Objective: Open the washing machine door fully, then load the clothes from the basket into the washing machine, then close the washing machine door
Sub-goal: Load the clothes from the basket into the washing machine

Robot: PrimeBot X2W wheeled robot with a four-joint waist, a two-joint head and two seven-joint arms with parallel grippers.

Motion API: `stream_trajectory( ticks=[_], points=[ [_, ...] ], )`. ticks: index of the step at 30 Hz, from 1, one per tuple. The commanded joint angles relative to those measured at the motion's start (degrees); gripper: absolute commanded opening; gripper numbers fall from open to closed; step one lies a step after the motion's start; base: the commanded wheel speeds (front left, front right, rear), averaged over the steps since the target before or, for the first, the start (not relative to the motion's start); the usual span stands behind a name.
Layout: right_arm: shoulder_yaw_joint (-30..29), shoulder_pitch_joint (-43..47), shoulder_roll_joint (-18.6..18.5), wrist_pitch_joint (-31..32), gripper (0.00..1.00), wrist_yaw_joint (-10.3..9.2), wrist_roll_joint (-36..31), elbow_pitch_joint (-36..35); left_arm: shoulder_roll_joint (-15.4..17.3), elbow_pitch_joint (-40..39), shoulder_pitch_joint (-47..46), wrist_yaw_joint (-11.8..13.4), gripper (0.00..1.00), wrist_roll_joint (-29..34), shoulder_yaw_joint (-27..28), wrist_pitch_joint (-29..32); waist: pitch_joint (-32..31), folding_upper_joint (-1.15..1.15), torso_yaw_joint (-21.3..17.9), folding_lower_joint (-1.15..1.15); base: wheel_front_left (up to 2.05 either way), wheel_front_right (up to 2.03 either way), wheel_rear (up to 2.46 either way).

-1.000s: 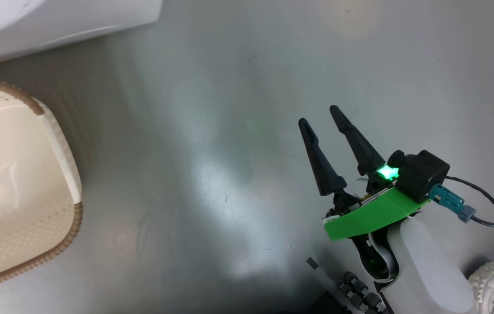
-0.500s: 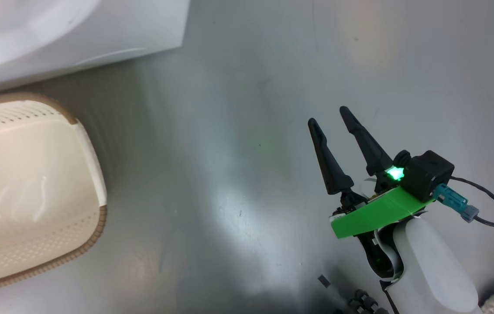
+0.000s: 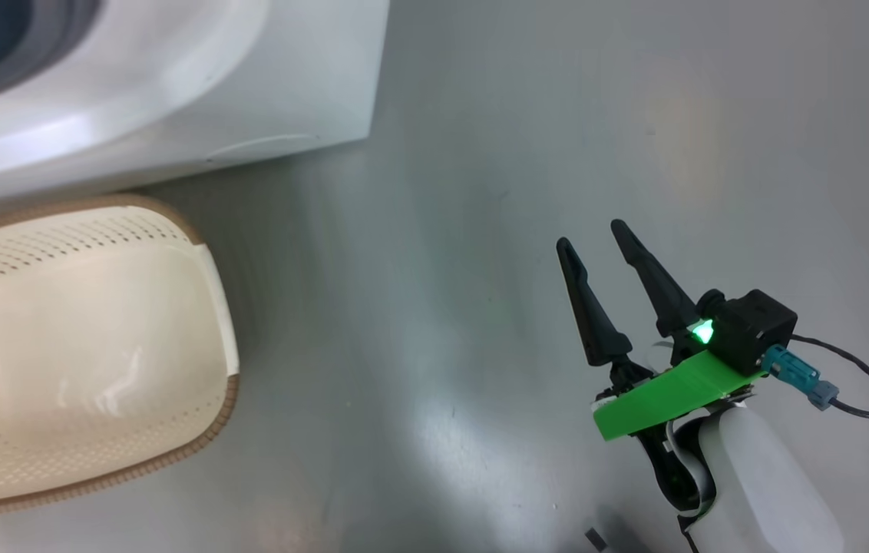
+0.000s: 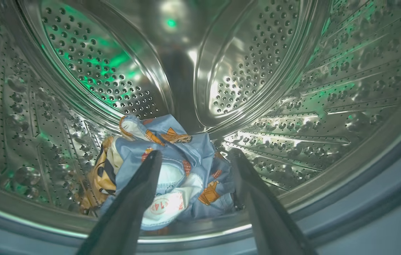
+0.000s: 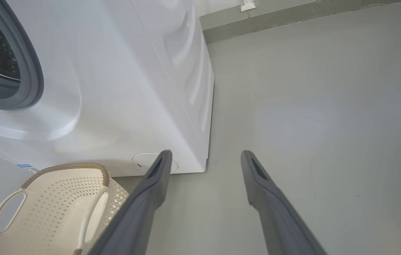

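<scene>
- Clothes lie in a loose heap at the bottom of the steel drum, near its front lip; light blue fabric with orange-brown prints.
- Left pincer is inside the washing machine, jaws spread wide, holding nothing. Its fingers straddle the heap from just above.
- Right pincer hangs over the bare floor, well apart from the machine, jaws wide and empty.
- Basket stands just in front of the machine. It looks empty, but glare on its base could hide a cream cloth against cream plastic.
- Risk: a fold catches on a left finger when the arm backs out. The garment would then trail over the grey gasket.
- Risk: the heap sits close to the lip, so a trailing sleeve could get pinched when the door shuts. A nudge deeper would guard against this.
- Risk: the left arm clips the drum edge or gasket if it comes out at an angle.
- Risk: closing the door on a pale cloth left behind in the basket. The basket wants a look first.
- Risk: the basket, so near the machine front, may foul the door's swing or the reaching arm. I cannot tell where the door hangs.
</scene>
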Motion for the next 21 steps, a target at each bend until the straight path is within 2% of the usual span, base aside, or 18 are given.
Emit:
stream_trajectory(
  ticks=[1,16,21],
  points=[
    [1.1,2.6,0.3,-0.3,1.0,0.35,-0.9,-0.8,2.6,-2.1,1.7,0.3,1.0,1.1,2.4,-0.3,-2.0,0.0,1.1,0.0,0.0,0.0,0.0],
    [0.5,5.7,0.3,-0.3,1.0,0.35,-2.6,1.2,-5.5,-18.5,23.9,0.0,1.0,10.6,14.1,-0.3,-11.8,0.0,2.0,0.0,0.0,0.0,0.0],
    [0.2,7.5,0.3,-0.3,1.0,0.35,-2.9,1.9,-7.7,-24.5,32.1,-0.1,1.0,15.8,16.1,-0.3,-14.9,0.0,2.3,0.0,0.0,0.0,0.0]
  ],
)
